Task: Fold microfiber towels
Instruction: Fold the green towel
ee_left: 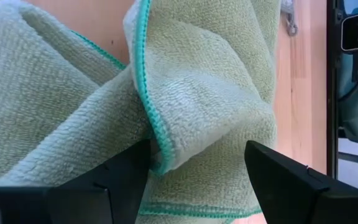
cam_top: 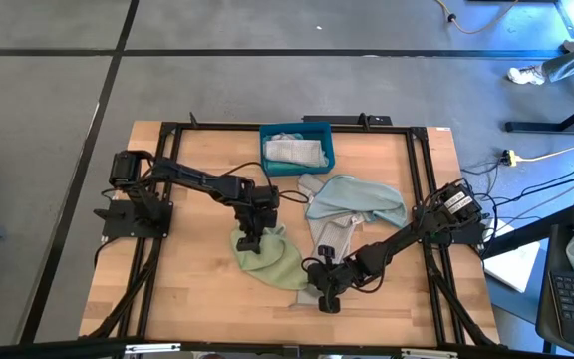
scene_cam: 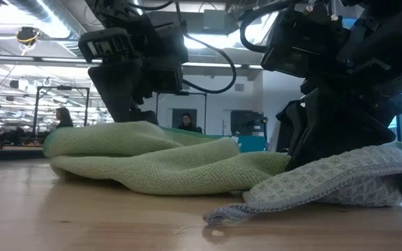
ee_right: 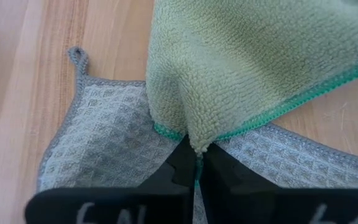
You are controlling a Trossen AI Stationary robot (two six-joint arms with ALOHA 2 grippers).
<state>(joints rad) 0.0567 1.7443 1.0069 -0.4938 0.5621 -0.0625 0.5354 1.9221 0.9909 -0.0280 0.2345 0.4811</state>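
A pale green microfiber towel [cam_top: 272, 257] with a teal hem lies crumpled on the wooden table [cam_top: 187, 289], its near-right corner over a grey waffle towel [ee_right: 98, 137]. My right gripper [ee_right: 196, 158] is shut on that green corner. My left gripper [ee_left: 194, 155] stands open over the towel's far-left part [cam_top: 250, 239], with a hemmed fold [ee_left: 166, 124] between its fingers. A pale blue towel [cam_top: 355, 197] lies spread behind, partly over the grey towel [cam_top: 332, 237]. Another grey towel [cam_top: 295, 152] sits in the blue bin [cam_top: 267, 132]. My left gripper has its open fingers on either side of the green towel's hemmed fold [ee_left: 157, 146]; whether they touch the cloth I cannot tell. My right gripper pinches the green towel's corner [ee_right: 199, 142] between its two fingers, slanting down from the table's right. The corner sits low over the grey towel and the rest of the cloth lies slack on the table.
The grey waffle towel's hanging loop [ee_right: 76, 57] points onto bare wood. A black frame [cam_top: 422, 199] runs around the table's edges. Bare tabletop lies to the left and along the near edge [cam_top: 197, 309]. People sit far off in the room [scene_cam: 185, 123].
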